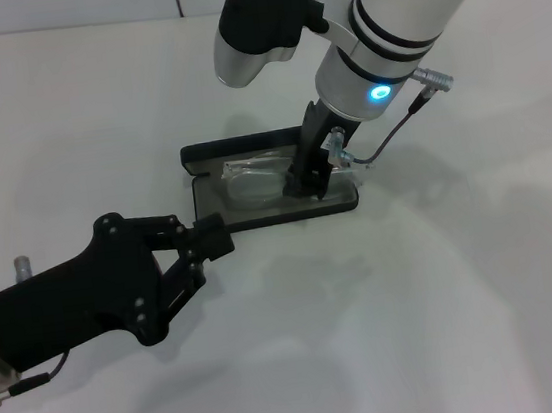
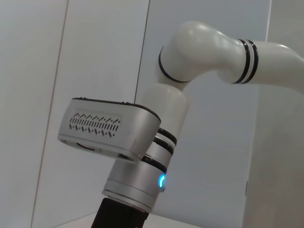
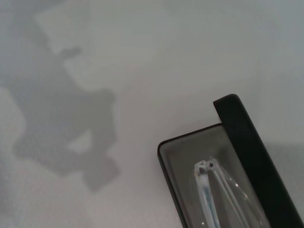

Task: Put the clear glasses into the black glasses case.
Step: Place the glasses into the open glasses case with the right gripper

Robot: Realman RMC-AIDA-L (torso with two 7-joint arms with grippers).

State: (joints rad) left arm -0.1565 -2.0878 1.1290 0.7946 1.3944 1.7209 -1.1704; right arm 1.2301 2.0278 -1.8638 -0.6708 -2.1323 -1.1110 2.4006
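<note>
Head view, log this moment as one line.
right pincer: down in open matte-black hinged case | transparent plastic glasses: inside on grey lining | left pincer: at case's near-left corner

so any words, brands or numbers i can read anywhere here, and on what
None can be read.
Flat matte-black hinged glasses case: no lettering shows on it.
Transparent plastic glasses inside it: no marks.
Right hand and left hand: no labels.
Silver camera housing: vent slots only, no text.
</note>
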